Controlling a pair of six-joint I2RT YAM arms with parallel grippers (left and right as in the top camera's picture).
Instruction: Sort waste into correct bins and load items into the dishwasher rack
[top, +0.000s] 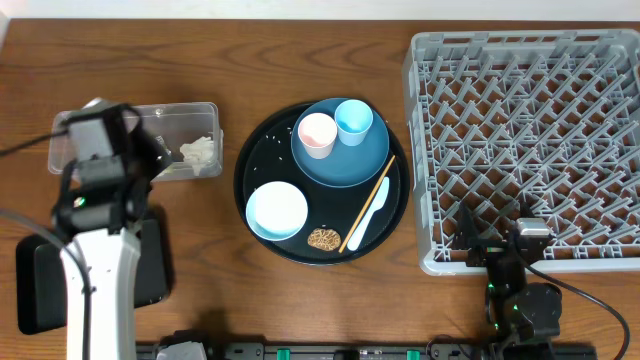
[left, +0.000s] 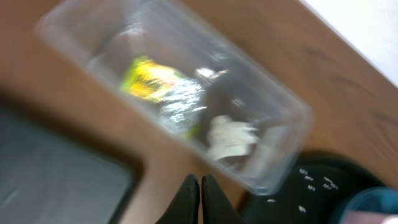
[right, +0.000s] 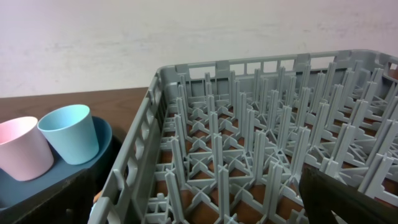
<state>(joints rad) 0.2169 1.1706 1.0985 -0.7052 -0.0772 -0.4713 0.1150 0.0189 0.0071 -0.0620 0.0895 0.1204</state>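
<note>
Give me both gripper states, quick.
Left gripper: closed, fingers pressed together, holding nothing.
Right gripper: open.

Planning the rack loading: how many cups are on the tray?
2: a pink cup and a light blue cup, side by side on the blue plate. None seem hidden.
</note>
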